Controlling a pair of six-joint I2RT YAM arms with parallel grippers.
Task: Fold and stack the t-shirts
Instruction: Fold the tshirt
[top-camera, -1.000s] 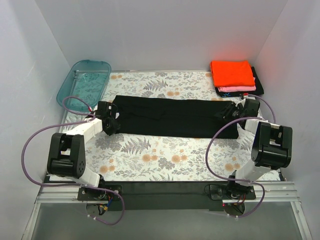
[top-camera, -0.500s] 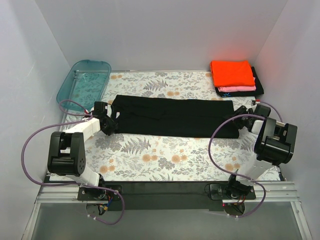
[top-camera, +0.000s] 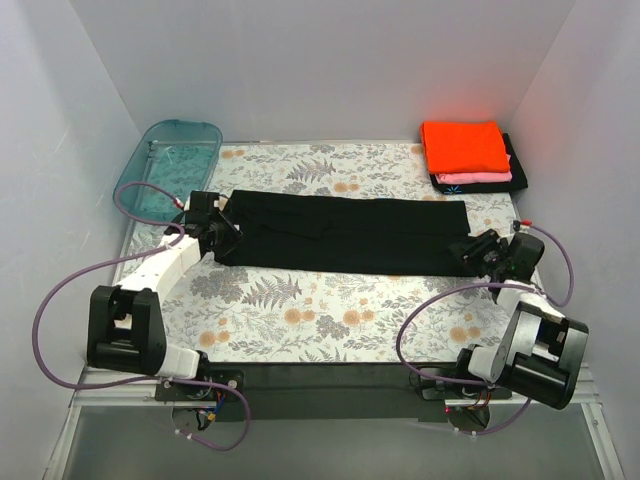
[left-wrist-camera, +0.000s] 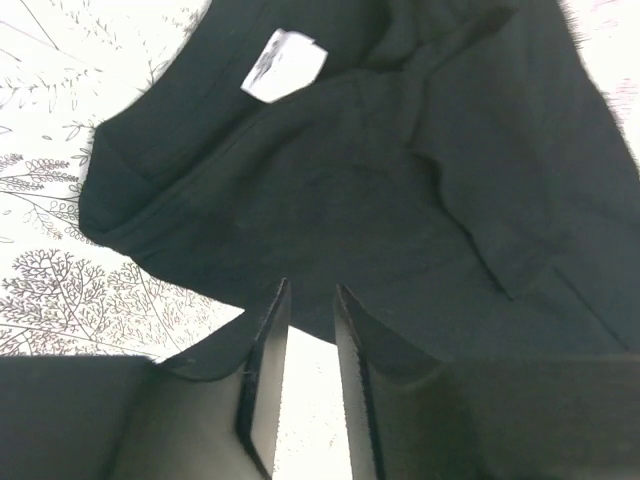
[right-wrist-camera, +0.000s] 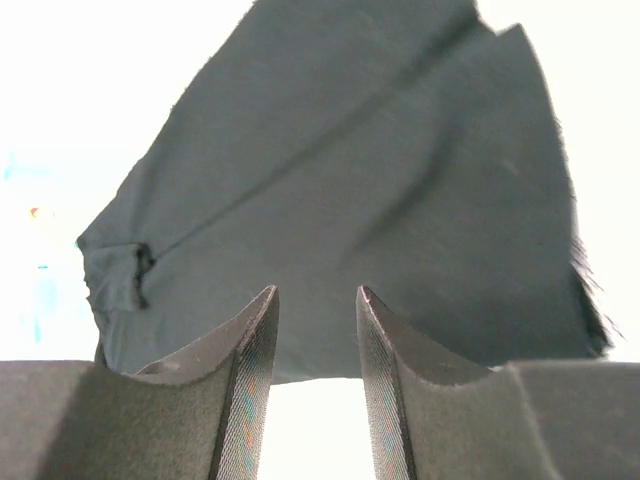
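Observation:
The large black t-shirt (top-camera: 340, 232) lies folded into a long strip across the middle of the table. My left gripper (top-camera: 218, 226) is at its left end, open with a narrow gap and empty. In the left wrist view (left-wrist-camera: 312, 295) its tips reach the shirt's edge (left-wrist-camera: 380, 180), near a white label (left-wrist-camera: 283, 65). My right gripper (top-camera: 480, 252) is at the shirt's near right corner, open and empty. In the right wrist view (right-wrist-camera: 316, 292) the black cloth (right-wrist-camera: 370, 180) lies just ahead of it. Folded orange (top-camera: 463, 146), pink (top-camera: 482, 177) and black blue-marked (top-camera: 455, 186) shirts are stacked back right.
A teal see-through tub (top-camera: 170, 165) stands at the back left, close behind the left arm. White walls close in the table on the left, back and right. The floral tablecloth (top-camera: 330, 310) shows bare in front of the black shirt.
My left gripper has moved a little toward the back along the shirt's left end. My right gripper has swung from the shirt's right end toward me, to its near right corner.

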